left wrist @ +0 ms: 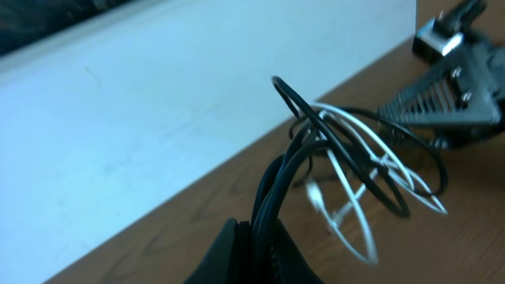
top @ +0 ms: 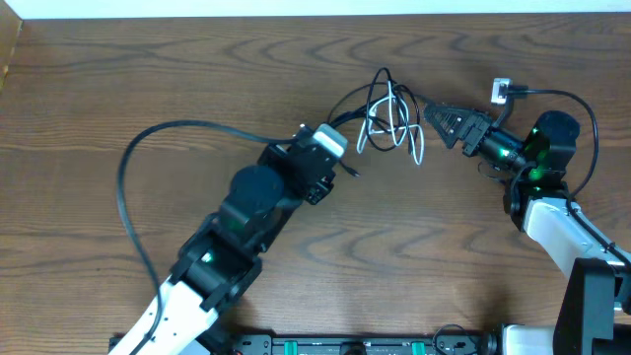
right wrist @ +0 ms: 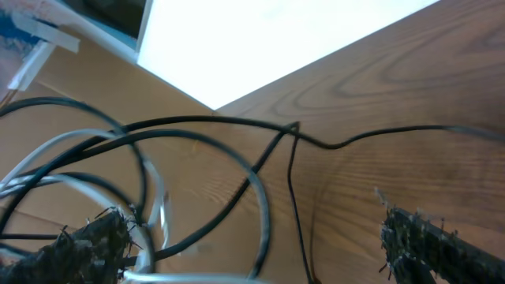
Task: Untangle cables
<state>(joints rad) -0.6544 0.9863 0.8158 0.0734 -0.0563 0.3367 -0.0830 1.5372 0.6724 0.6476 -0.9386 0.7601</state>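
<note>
Tension is mattering most: left fingers [left wrist: 226,256] are clamping black strands of the cables [top: 389,120] bunched above the tabletop [top: 197,79], so released right fingers [right wrist: 426,241] should be staying open.

Dark wood-grain table [top: 89,89], white panel [left wrist: 158,110] behind

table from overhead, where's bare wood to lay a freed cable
Bare table: far left, beyond the black wire loop; near middle, between left arm and right arm. Crowded: the cables between left gripper and right gripper.
</note>
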